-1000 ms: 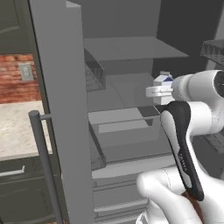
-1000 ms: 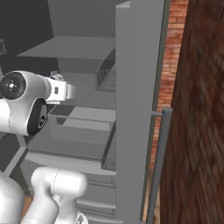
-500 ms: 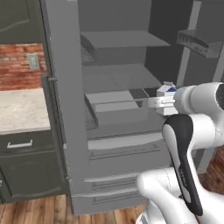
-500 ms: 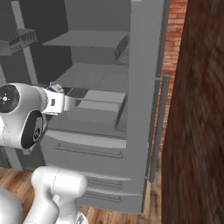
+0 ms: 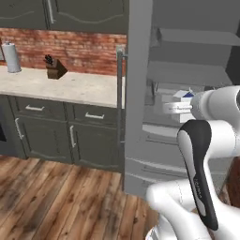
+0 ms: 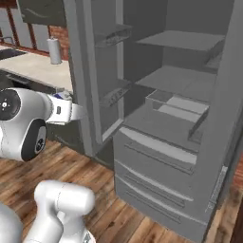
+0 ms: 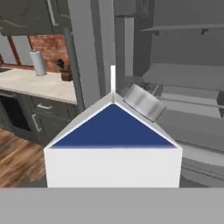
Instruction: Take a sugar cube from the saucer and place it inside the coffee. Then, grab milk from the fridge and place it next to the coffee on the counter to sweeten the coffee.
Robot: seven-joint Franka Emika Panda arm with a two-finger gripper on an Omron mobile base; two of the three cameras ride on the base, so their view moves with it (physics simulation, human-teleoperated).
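- Jaws of the gripper (image 5: 177,108) are clamped on the milk (image 7: 113,144), carried clear of the fridge (image 6: 190,118).
- Base has swung left since a second ago; the counter (image 5: 56,86) now shows, the carry begun.

Brick wall (image 5: 70,49), wood floor (image 5: 51,197)

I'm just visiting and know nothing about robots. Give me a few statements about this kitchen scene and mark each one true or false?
1. The gripper holds the milk. True.
2. The fridge is shut. False: its doors stand open, shelves showing.
3. The milk has a red gabled top. False: it is blue.
4. A knife block stands on the counter. True.
5. The floor is tiled. False: it is wood planks.
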